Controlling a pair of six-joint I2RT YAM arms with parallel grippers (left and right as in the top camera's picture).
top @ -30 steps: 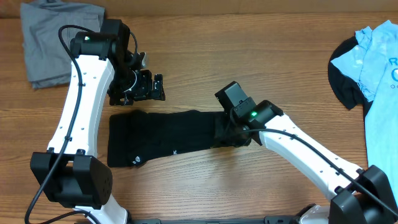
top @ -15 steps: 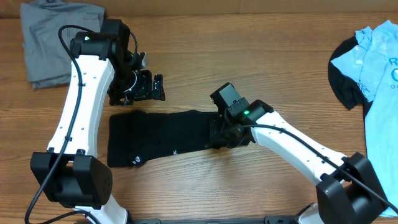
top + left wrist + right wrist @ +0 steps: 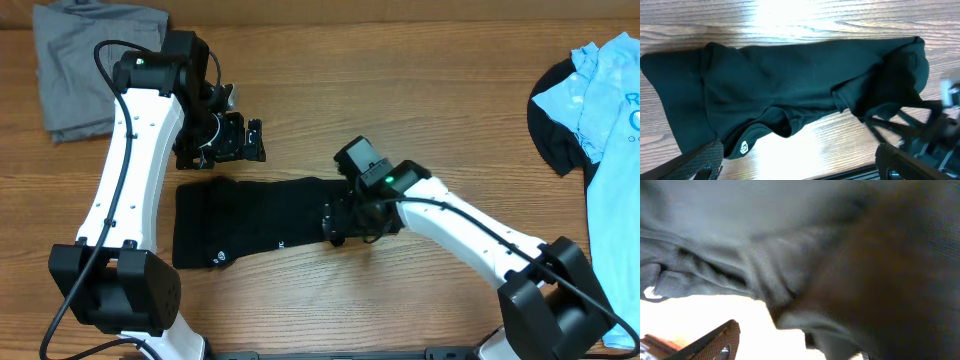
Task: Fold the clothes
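1. Black shirt point(image 3: 250, 222) lies mid-table as a long folded band, its long axis running left to right.
2. Right gripper point(image 3: 340, 218) sits on the band's right end, sunk in cloth; its fingers do not pinch it.
3. Left gripper point(image 3: 235, 142) hovers just beyond the far edge, fingers spread wide, empty.
4. The right arm is likely nearer for the next fold.

My left arm point(image 3: 128, 175) reaches forward; my left pincer point(image 3: 256, 140) points down, jaws spread wide. My right arm point(image 3: 470, 235) stretches leftward, my right pincer point(image 3: 333, 225) tipped down, jaws parted.
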